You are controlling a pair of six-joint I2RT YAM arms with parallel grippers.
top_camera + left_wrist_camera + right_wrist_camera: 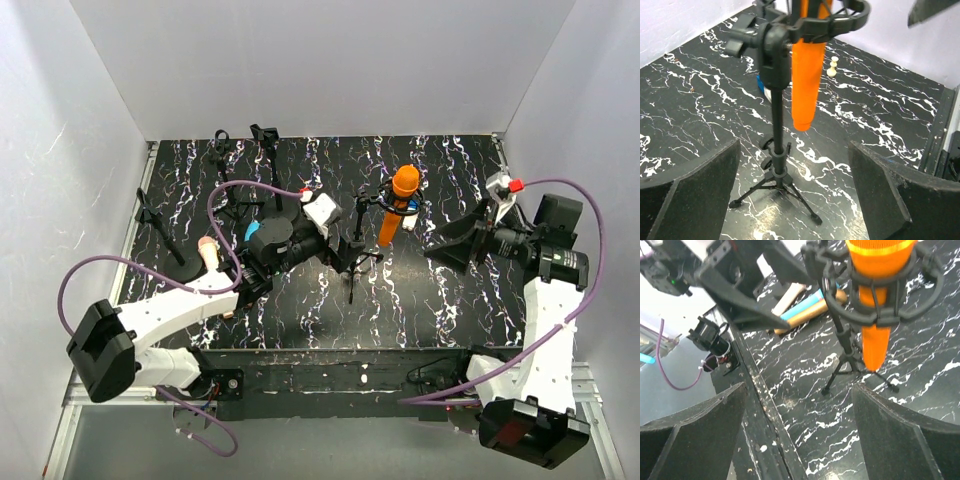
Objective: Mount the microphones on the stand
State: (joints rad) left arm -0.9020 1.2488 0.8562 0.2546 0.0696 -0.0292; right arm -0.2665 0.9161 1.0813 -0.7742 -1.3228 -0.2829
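Observation:
The orange microphone (pixel 398 208) hangs tilted in the ring clip of a black tripod stand (pixel 352 282) at mid-table. My left gripper (pixel 350 250) is open just left of that stand, and its wrist view has the stand's pole (pixel 777 130) and the orange microphone (pixel 807 75) ahead between the fingers, untouched. My right gripper (pixel 435 246) is open to the right of the orange microphone (pixel 875 290), nothing between its fingers. Pink-beige (pixel 787 297), light blue (pixel 802 305) and gold-bronze (pixel 810 316) microphones lie together on the table beyond the left arm.
Three more black stands (pixel 160 225) (pixel 225 165) (pixel 265 145) are at the back left. A small white pawn-like piece (pixel 832 66) and a blue block (pixel 760 84) sit behind the middle stand. White walls enclose the table; its front edge (pixel 760 405) runs below my right gripper.

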